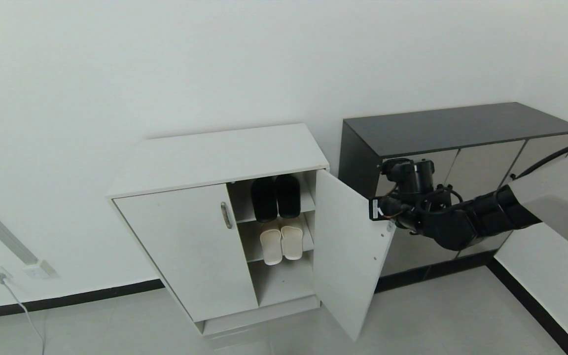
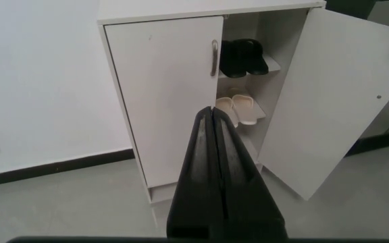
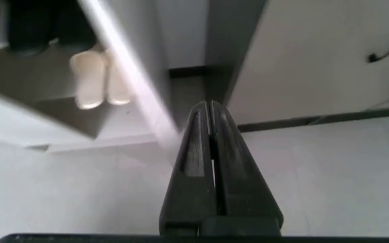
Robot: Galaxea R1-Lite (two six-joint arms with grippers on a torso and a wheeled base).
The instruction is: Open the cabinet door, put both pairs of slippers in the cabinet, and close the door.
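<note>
Step in hand: closing the door; both pairs are already inside, so I judge the task nearly done.
Cabinet (image 1: 215,158): white, against the wall, with its left door (image 1: 190,246) closed and its right door (image 1: 343,246) swung wide open.
Black slippers (image 1: 275,197): side by side on the upper shelf, behind the open half.
White slippers (image 1: 281,244): side by side on the shelf below, toes near the shelf's front edge.
Right gripper (image 3: 211,106): fingers pressed together on nothing, sitting at the upper free edge of the open door, on its outer side. I cannot tell whether they are touching it or just beside it.
Left gripper (image 2: 213,115): fingers closed and empty, held well back from the cabinet and facing its front.
Doing it well: push with the flat of the closed fingers near the free edge, where leverage is best. Follow the door's arc around the hinge, so the fingers do not slide off the edge.
Watch: the white pair's toes may meet the closing door, so ease off if it resists.
Nearby: a dark cabinet (image 1: 451,125) stands just right of the door, leaving the arm little room.
</note>
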